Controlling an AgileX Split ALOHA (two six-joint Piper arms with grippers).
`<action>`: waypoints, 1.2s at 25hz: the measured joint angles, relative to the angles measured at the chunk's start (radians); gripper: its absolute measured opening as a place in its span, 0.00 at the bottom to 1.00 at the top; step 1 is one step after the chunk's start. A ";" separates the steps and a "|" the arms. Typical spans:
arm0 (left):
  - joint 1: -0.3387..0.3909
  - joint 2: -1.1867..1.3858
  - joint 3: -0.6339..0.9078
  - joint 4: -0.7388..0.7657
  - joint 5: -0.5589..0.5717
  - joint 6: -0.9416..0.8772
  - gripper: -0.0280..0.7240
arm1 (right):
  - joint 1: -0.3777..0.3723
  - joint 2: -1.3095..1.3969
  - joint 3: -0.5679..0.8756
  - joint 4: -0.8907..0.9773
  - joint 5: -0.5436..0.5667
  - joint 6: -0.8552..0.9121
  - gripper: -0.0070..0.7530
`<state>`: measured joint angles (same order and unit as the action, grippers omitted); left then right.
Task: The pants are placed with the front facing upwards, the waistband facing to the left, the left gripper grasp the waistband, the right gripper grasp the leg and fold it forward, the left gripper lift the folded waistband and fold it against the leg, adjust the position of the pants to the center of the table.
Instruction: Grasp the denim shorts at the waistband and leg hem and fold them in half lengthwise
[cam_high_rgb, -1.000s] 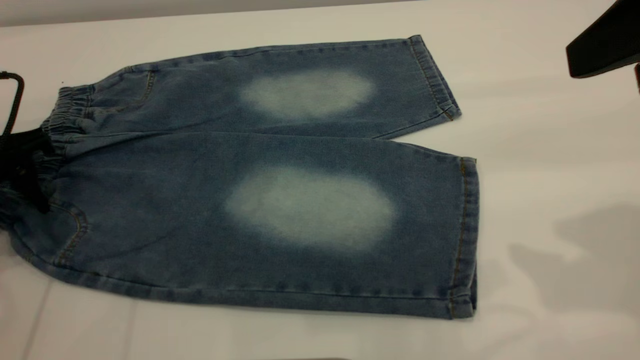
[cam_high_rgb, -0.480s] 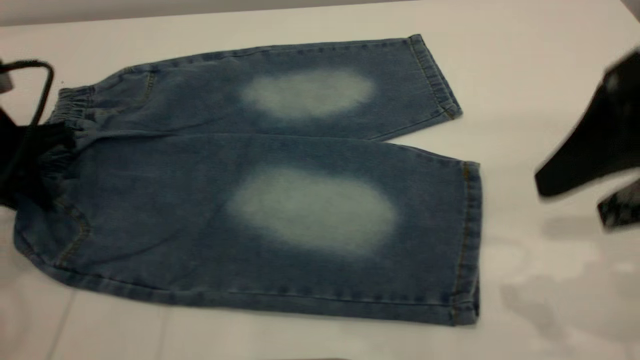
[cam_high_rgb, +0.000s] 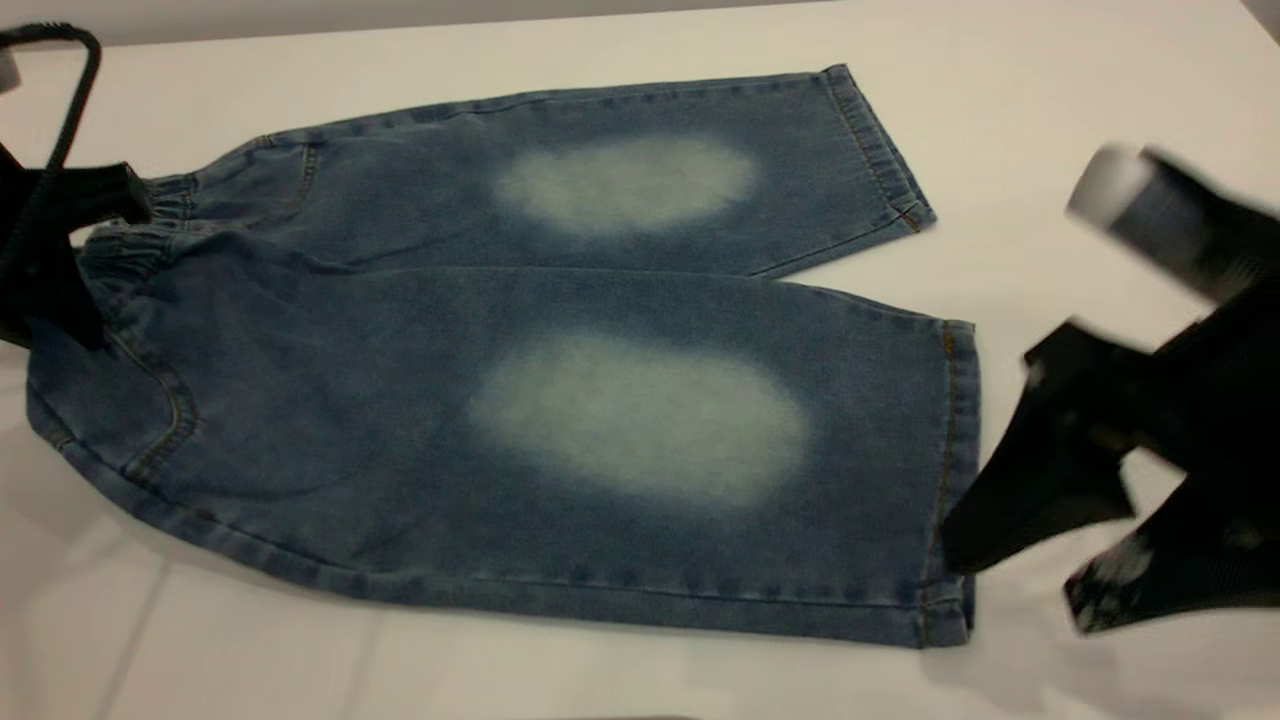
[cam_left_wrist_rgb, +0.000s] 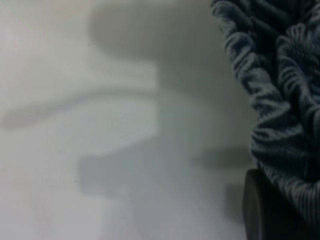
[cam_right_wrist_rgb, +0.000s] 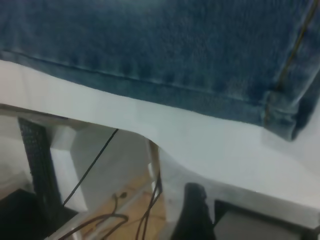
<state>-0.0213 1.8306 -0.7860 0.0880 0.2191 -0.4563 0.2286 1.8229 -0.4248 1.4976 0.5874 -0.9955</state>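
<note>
Outside view: pants (cam_high_rgb: 520, 370) lie flat on the desk (cam_high_rgb: 1000, 120), my left pincer (cam_high_rgb: 95, 235) clamped on the waistband (cam_high_rgb: 125, 255), my right pincer (cam_high_rgb: 1020, 555) apart by the leg (cam_high_rgb: 940, 480) hem. Left wrist: the bunched band could slip. Right wrist: I might catch one hem layer only

The exterior view looks steeply down on the counter (cam_high_rgb: 1000, 120) from close by, while the left wrist view sits almost against the waistband (cam_left_wrist_rgb: 280, 100) at the pants' (cam_high_rgb: 520, 380) left end and the right wrist view looks closely at the leg (cam_right_wrist_rgb: 165, 45) hem along the counter's near edge.
</note>
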 joint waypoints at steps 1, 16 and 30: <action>0.000 0.000 0.000 0.000 0.000 0.000 0.17 | 0.008 0.025 -0.001 0.028 0.004 -0.022 0.66; 0.000 0.000 0.000 0.000 0.007 0.000 0.17 | 0.020 0.254 -0.048 0.327 0.117 -0.298 0.66; 0.000 0.000 0.000 0.000 0.011 0.002 0.17 | 0.020 0.270 -0.171 0.327 0.104 -0.279 0.63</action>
<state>-0.0213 1.8308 -0.7860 0.0880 0.2301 -0.4541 0.2491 2.0924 -0.5954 1.8247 0.6919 -1.2741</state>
